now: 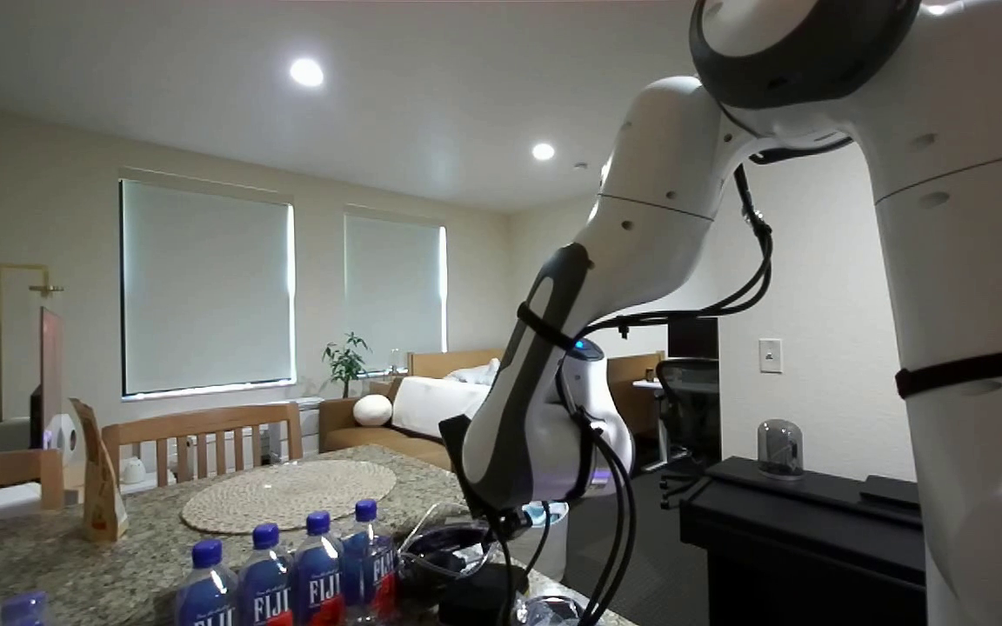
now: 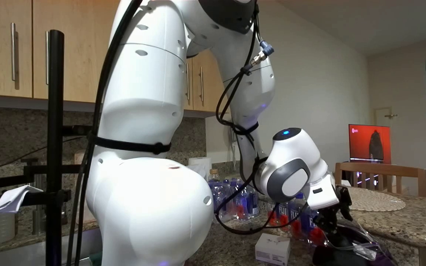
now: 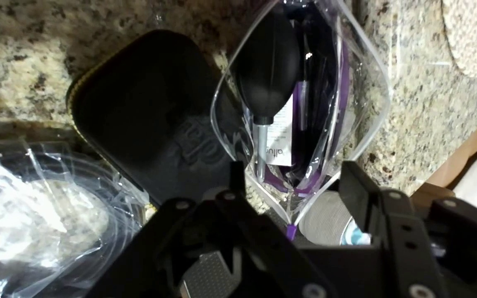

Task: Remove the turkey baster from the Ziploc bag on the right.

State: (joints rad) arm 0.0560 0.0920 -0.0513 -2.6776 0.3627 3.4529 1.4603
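The turkey baster has a black bulb (image 3: 268,70) and a clear grey tube, and lies inside an open Ziploc bag (image 3: 373,120) in the wrist view. The bag's mouth gapes wide, with a purple slider (image 3: 291,231) at its near corner. Dark and purple items and a white label lie beside the baster. The bag also shows in both exterior views (image 1: 466,565) (image 2: 370,242); the baster cannot be made out there. My gripper (image 3: 292,170) is open and empty above the bag's near corner, fingers either side of the tube tip. It points down in an exterior view (image 2: 335,221).
A black case (image 3: 147,116) lies beside the bag, and another clear plastic bag (image 3: 52,215) lies past it. Several water bottles (image 1: 318,565) stand close by. A white box (image 2: 273,248), a woven placemat (image 1: 292,494) and the counter's edge are near. A bin stands below.
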